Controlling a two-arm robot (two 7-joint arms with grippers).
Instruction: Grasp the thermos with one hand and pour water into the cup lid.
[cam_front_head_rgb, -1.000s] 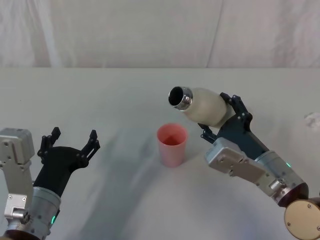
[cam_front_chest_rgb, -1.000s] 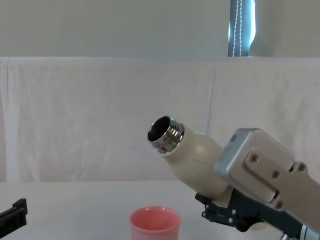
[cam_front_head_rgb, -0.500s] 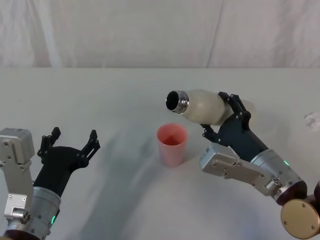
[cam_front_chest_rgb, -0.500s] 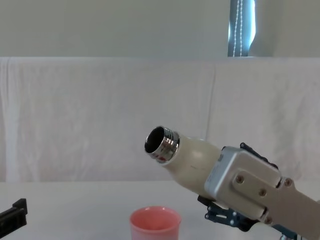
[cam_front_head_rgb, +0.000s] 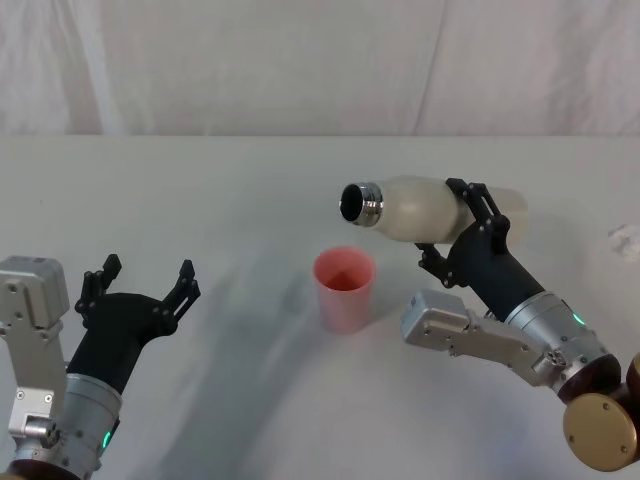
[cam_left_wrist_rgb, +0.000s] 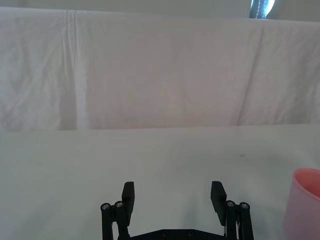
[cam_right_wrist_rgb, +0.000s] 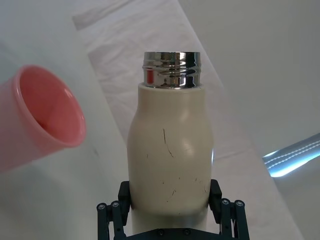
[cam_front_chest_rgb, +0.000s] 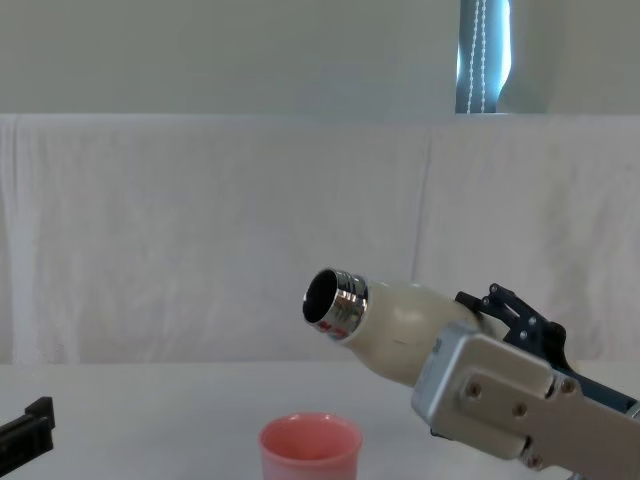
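My right gripper (cam_front_head_rgb: 462, 225) is shut on the cream-white thermos (cam_front_head_rgb: 415, 211), holding it in the air, tipped nearly level. Its open silver neck (cam_front_head_rgb: 360, 203) points left, above and slightly behind the pink cup lid (cam_front_head_rgb: 344, 290), which stands upright on the table. From the chest camera the thermos (cam_front_chest_rgb: 395, 325) hangs above the cup lid (cam_front_chest_rgb: 310, 449). The right wrist camera has the thermos (cam_right_wrist_rgb: 169, 155) between the fingers (cam_right_wrist_rgb: 111, 210) and the cup lid (cam_right_wrist_rgb: 37, 120) off to one side. My left gripper (cam_front_head_rgb: 142, 283) rests open and empty at the left, also seen as the left gripper (cam_left_wrist_rgb: 173, 195).
A white cloth hangs as a backdrop behind the table. A small crumpled white bit (cam_front_head_rgb: 625, 240) lies at the table's right edge.
The right gripper has tipped the thermos further toward level, its neck lowering and shifting slightly right over the cup lid. The left gripper has not moved.
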